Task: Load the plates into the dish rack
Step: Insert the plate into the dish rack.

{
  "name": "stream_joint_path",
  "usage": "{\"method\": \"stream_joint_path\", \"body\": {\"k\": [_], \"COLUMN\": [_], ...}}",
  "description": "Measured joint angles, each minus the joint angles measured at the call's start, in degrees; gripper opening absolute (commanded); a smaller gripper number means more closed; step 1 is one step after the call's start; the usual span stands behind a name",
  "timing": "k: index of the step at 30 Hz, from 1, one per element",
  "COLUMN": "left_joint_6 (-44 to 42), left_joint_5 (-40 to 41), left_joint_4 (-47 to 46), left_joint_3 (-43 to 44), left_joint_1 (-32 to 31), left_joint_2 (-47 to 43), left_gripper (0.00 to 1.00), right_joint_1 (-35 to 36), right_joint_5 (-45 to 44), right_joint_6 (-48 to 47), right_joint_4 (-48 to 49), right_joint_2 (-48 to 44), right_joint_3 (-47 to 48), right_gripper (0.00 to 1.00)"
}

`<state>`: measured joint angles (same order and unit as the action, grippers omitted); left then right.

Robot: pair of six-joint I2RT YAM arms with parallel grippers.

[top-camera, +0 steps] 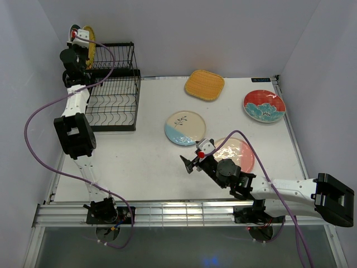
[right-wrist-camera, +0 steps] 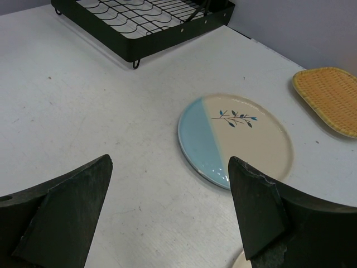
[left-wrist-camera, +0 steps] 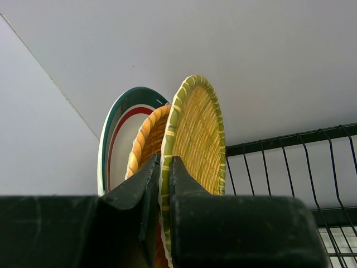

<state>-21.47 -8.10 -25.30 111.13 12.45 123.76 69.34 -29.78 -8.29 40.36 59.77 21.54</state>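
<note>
My left gripper (left-wrist-camera: 164, 163) is shut on the rim of a woven yellow plate with a green edge (left-wrist-camera: 196, 137), held upright at the far left end of the black wire dish rack (top-camera: 114, 96). Just behind it stand an orange woven plate (left-wrist-camera: 144, 142) and a green-striped white plate (left-wrist-camera: 118, 131). My right gripper (top-camera: 192, 161) hangs open and empty above the table, near the cream-blue plate (right-wrist-camera: 237, 139). Lying flat on the table are that cream-blue plate (top-camera: 185, 128), a cream-pink plate (top-camera: 239, 154), a red-teal floral plate (top-camera: 264, 106) and a rounded-square woven orange plate (top-camera: 204, 85).
White walls close in the table at the back and on both sides; the left arm (top-camera: 75, 131) stands close to the left wall. Purple cables (top-camera: 33, 120) trail from both arms. The rack's lower slotted tier (right-wrist-camera: 142, 19) faces the table's middle.
</note>
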Motion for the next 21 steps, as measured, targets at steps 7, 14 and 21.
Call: {"method": "stream_joint_path", "body": {"k": [7,14,21], "left_joint_6": [1.09,2.99,4.92], "left_joint_5": [2.27,5.27,6.91], "left_joint_4": [1.22,3.61,4.70], "left_joint_3": [-0.09,-0.09,-0.37], "left_joint_1": [-0.76,-1.07,-1.25], "left_joint_2": [-0.48,-1.27,-1.84], "left_gripper": [0.00,0.00,0.00], "right_joint_1": [0.00,0.00,0.00], "right_joint_5": [0.02,0.13,0.31], "right_joint_6": [0.02,0.22,0.39], "right_joint_4": [-0.04,-0.17,-0.44], "right_joint_2": [0.31,0.33,-0.37], "right_joint_3": [0.02,0.02,0.02], "right_gripper": [0.90,0.90,0.90]}}
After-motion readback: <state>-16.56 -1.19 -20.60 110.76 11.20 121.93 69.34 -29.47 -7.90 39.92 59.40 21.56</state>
